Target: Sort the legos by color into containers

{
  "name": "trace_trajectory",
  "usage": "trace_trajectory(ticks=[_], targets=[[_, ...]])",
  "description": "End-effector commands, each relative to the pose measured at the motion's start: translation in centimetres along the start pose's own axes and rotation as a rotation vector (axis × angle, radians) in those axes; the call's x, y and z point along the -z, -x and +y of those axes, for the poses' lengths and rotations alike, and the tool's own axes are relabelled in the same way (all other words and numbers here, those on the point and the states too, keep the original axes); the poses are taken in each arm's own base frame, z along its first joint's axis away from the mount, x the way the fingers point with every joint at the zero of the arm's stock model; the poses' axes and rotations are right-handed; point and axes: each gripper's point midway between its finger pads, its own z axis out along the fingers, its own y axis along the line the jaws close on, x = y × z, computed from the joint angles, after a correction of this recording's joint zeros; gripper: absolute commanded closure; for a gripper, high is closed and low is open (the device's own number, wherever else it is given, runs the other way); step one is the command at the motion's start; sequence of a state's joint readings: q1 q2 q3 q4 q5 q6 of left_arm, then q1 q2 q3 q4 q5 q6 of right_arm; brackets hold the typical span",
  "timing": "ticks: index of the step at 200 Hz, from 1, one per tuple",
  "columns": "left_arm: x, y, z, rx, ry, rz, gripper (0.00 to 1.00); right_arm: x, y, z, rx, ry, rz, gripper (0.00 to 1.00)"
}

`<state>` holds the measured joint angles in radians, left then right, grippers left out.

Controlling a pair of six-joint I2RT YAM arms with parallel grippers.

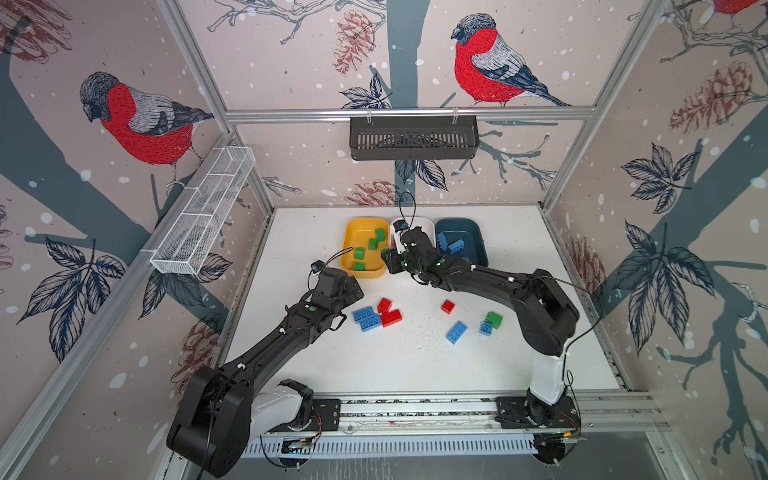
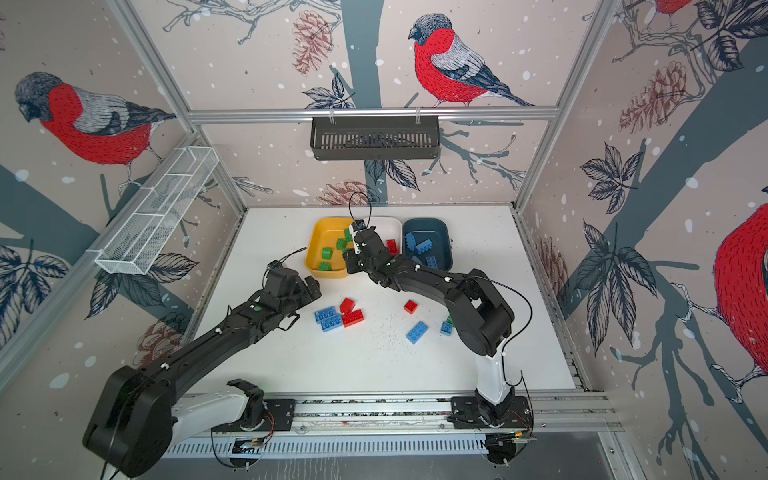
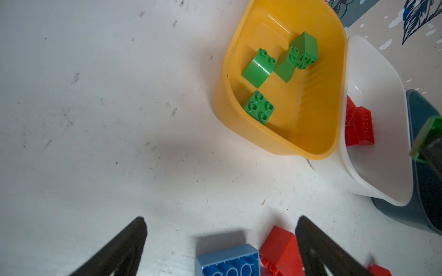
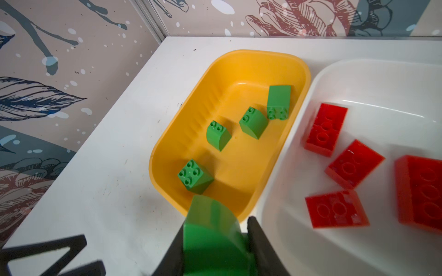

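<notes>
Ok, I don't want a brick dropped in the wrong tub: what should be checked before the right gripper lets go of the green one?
1. Green brick gripped: ok, right gripper is shut on it.
2. Brick over the yellow tub: not ok, it seems to hang at its rim beside the white tub.
3. Yellow tub holds only green: ok, four green bricks.
4. Landing room: ok, bare floor beside them.
5. Left gripper out of the way: ok, open, above a blue brick and a red brick.
</notes>
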<state>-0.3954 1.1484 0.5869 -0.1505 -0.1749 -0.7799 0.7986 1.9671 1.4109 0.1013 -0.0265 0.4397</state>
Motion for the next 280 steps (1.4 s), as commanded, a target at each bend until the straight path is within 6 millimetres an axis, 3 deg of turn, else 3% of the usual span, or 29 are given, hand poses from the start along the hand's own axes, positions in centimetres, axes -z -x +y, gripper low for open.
trace_trajectory(ticks=[1, 33, 61, 90, 129, 162, 171, 176, 244, 280], targets=[[0.1, -1.3, 0.4, -0.002, -0.006, 0.049, 0.03, -1.7, 0.8, 0.7, 0.039, 0.011, -0.005, 0.66], [0.3, -2.2, 0.6, -0.01, -0.014, 0.072, 0.03, -4.1, 1.4, 1.3, 0.054, 0.012, 0.006, 0.62], [0.6, -2.4, 0.2, -0.034, -0.032, 0.073, 0.03, -5.4, 1.8, 2.1, 0.086, 0.008, 0.015, 0.42], [0.8, -2.8, -0.5, -0.079, -0.039, 0.071, 0.03, -4.5, 3.1, 2.6, 0.105, 0.004, -0.006, 0.28], [0.6, -3.7, -1.6, -0.135, -0.044, 0.083, 0.03, 0.1, 4.7, 3.3, 0.121, 0.018, -0.056, 0.21], [0.1, -4.4, -2.5, -0.155, -0.068, 0.101, 0.03, 5.0, 4.9, 2.1, 0.1, -0.039, -0.119, 0.14], [0.0, -4.4, -2.8, -0.161, -0.076, 0.104, 0.03, 6.1, 4.5, 1.4, 0.086, -0.063, -0.13, 0.1], [0.0, -4.5, -3.0, -0.166, -0.079, 0.107, 0.03, 6.7, 4.4, 1.2, 0.078, -0.072, -0.136, 0.0], [-0.9, -5.3, -4.9, -0.25, -0.097, 0.138, 0.03, 13.1, 0.4, -4.1, -0.033, -0.257, -0.179, 0.0], [-1.4, -5.8, -6.1, -0.318, -0.113, 0.171, 0.03, 15.9, -0.6, -6.9, -0.04, -0.396, -0.203, 0.0]])
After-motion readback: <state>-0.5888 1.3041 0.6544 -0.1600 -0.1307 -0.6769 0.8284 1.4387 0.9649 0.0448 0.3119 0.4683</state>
